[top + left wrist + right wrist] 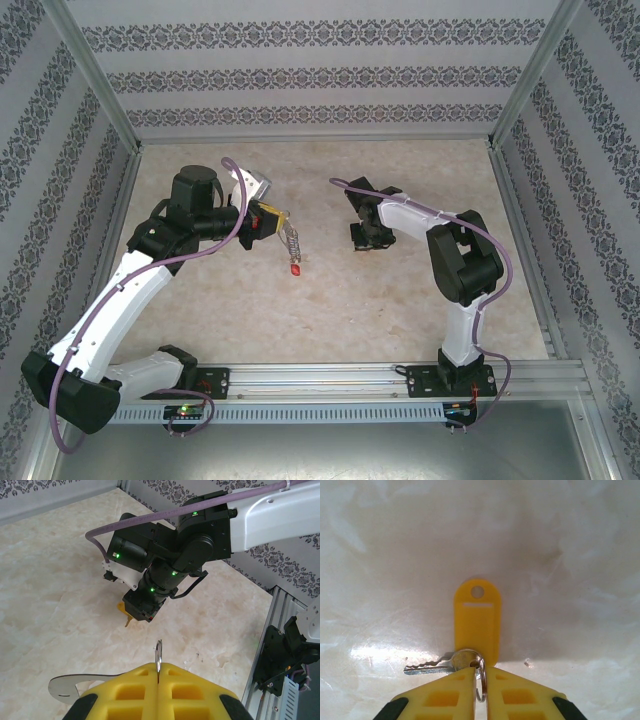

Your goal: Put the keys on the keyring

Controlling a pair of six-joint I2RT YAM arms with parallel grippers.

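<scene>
not joined yet. clamped shut in the left gripper (278,222): the keyring (288,241), held up off the table (400,320), chain hanging down, red tag (295,270) at the bottom end. right of the red tag and well apart from it, low at the table: the right gripper (363,243), jaws still part open around the small split ring (470,652) of the key (427,668). key and yellow tag (476,620) spread out past the fingertips, seemingly flat on the marble surface. by the look of it, only the keyring gripped and nothing threaded. left to do: close on the split ring, lift the key, carry it over toward the red tag, line the split ring up with the grey loop and slip it on, then let go.
</scene>
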